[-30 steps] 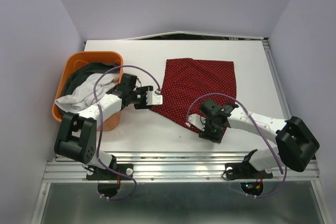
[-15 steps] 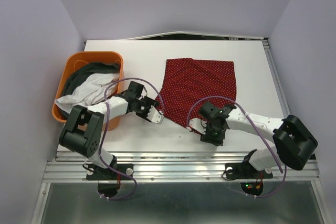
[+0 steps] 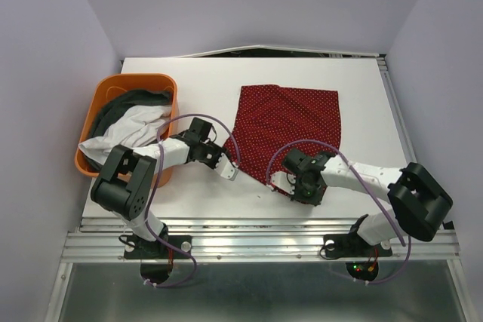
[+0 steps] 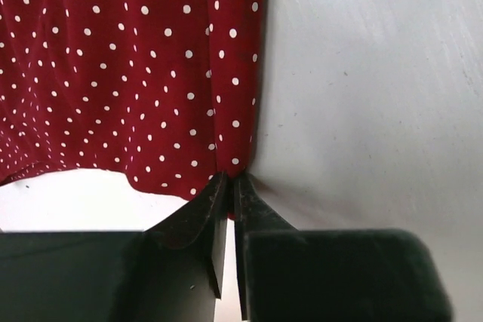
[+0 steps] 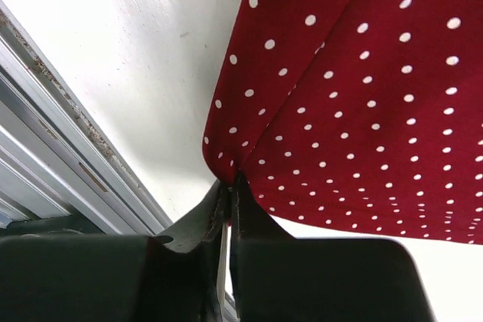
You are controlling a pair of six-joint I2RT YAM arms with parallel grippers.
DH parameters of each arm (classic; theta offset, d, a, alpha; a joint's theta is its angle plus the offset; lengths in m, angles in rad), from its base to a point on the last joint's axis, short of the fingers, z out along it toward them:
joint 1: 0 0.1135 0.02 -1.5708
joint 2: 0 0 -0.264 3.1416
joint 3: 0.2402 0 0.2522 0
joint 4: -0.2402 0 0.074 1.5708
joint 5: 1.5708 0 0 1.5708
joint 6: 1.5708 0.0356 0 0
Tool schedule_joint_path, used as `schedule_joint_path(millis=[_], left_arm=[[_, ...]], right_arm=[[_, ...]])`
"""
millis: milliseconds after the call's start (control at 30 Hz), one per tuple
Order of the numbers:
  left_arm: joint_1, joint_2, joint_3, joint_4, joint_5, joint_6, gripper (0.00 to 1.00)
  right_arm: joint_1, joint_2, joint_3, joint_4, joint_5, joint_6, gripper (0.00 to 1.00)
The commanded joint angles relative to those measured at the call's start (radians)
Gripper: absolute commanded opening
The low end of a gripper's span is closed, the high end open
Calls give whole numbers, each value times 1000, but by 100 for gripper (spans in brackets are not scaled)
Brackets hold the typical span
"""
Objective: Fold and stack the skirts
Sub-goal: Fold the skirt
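**A:** Two arms, then. How were they posed?

**B:** Both were low over the table (image 3: pixel 362 73), and both ended at the red skirt (image 3: pixel 290 122). The left arm was bent sharply, with its forearm running rightward to the skirt's left edge. The left gripper (image 4: pixel 229 183) was clamped on the hem there, and a pinch of dotted cloth was bunched between its black fingers (image 4: pixel 198 220). The right arm stretched leftward from its base to the skirt's nearest corner. The right gripper (image 5: pixel 226 185) was clenched on that corner, with the cloth creased into the pinch.

**A:** Was the cloth lifted?

**B:** The rest lay spread flat on the table. At the two pinches I couldn't tell whether it had left the surface.

**A:** What else was around?

**B:** An orange basket (image 3: pixel 136 79) stood to the left of the red skirt, apart from it. The left arm's elbow was just beside the basket's near right corner. The white skirt (image 3: pixel 124 132) was heaped inside, spilling over the rim on the side away from the red skirt. The dark grey skirt (image 3: pixel 132 102) lay behind it in the basket. Each arm trailed a purple cable (image 3: pixel 226 137), and both cables looped over the red skirt's edges. Nothing else lay on the skirt.

**A:** And the count?

**B:** Three skirts, one on the table and two in the basket. One basket, two grippers and two cables.
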State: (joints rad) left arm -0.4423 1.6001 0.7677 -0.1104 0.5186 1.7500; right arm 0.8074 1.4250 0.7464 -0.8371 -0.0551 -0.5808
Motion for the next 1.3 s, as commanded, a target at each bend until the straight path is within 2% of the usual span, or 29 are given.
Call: schedule_joint_path(millis=[0,67,200,433,533,800,933,1133,1233,1267], left_arm=[[-6,-11,8,-15,-2,-32,6],[-3,-32,7,-40,-5,-47,0],[13,-109,-1,-103,1,-86,0],[53,-313,-16,-280,21,-127,0],[54,-415,-34,-308,34,-176,0],[65,-624,-10,-420,49,-342,0],[74,-719,1,-417,47,-441,0],[96,-649,63,-331,12,-648,0],[114,-559,122,-302,20,-714,0],[116,-536,136,-282,17,-736,0]], right_arm=[[12,-41,8,-10,11,27,1],[12,-58,27,-23,11,30,1],[12,-75,45,-49,-11,19,1],[12,-98,214,-258,-265,-54,1],[12,-115,280,-313,-333,-70,1],[0,-162,433,-444,-344,-83,1],[-10,-205,518,-445,-248,-56,1],[-34,-241,551,-412,-89,-83,1],[-124,-206,580,-382,-65,-155,1],[-207,-190,594,-369,-78,-177,1]])
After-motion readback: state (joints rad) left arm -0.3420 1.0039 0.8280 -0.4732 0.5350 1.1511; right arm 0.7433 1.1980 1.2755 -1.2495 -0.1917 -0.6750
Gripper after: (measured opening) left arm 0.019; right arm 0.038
